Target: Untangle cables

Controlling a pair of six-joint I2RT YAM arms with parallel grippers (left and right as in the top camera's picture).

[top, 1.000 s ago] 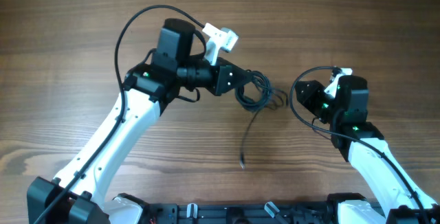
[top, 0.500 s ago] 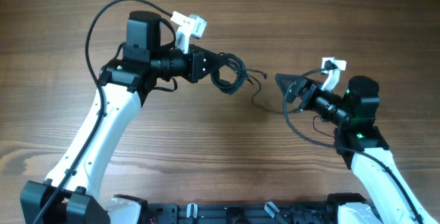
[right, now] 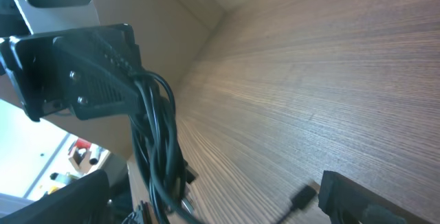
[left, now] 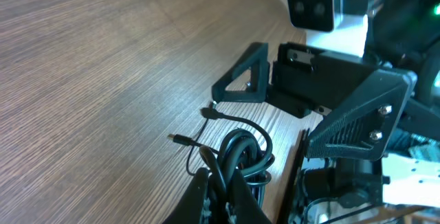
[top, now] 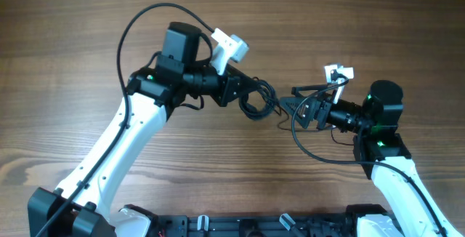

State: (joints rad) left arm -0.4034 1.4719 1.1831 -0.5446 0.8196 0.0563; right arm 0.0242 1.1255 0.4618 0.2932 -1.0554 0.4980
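The left claw is clamped on one bunch of cables. Two plug tips stick out. The right claw is wide apart.

This looks like a robotics lab or test bench, not a home. A left arm and a right arm, both white and black machines, reach over a wood-grain table. Their bases sit by a dark frame at its edge. A small white camera rides on each wrist. Past the table, the right wrist view shows a bright, blurred room with coloured clutter.
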